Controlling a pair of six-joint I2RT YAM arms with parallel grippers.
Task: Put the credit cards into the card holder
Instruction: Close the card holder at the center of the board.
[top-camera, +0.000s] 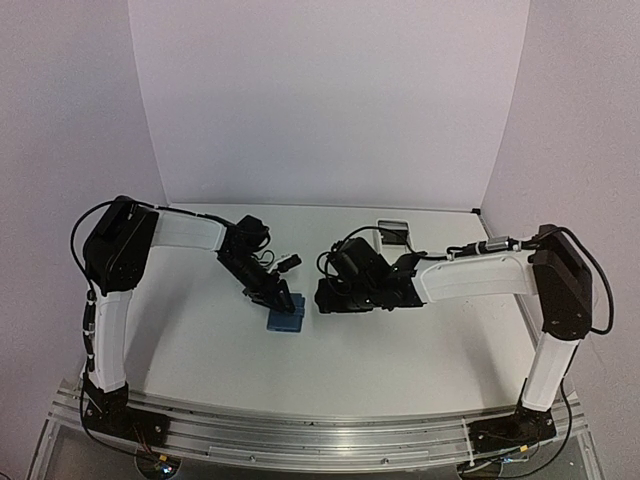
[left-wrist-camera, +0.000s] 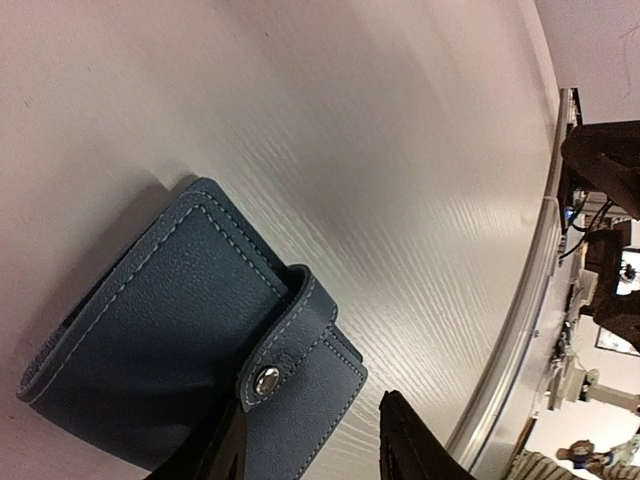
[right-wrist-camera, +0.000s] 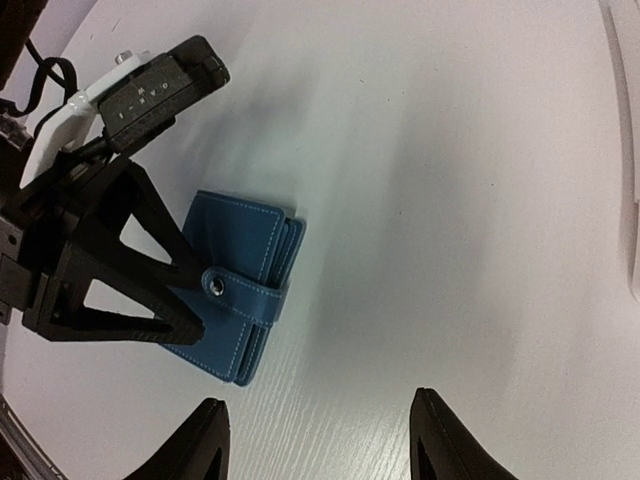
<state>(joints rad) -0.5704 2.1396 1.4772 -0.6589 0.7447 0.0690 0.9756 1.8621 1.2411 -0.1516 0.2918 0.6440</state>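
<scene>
The left end effector, jaws apart, straddles the snapped-shut card holder; the right end effector, likewise apart and empty, should free the snap tab.

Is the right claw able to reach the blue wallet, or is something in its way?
Probably yes. The right gripper is open and faces the wallet, with bare table between. The left gripper sits at the wallet's far side, so only the near side looks free.

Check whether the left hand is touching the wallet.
Cannot tell. Left wrist view: one finger of the left hand overlaps the wallet; right wrist view shows the same overlap. Neither shows contact or a gap.
</scene>
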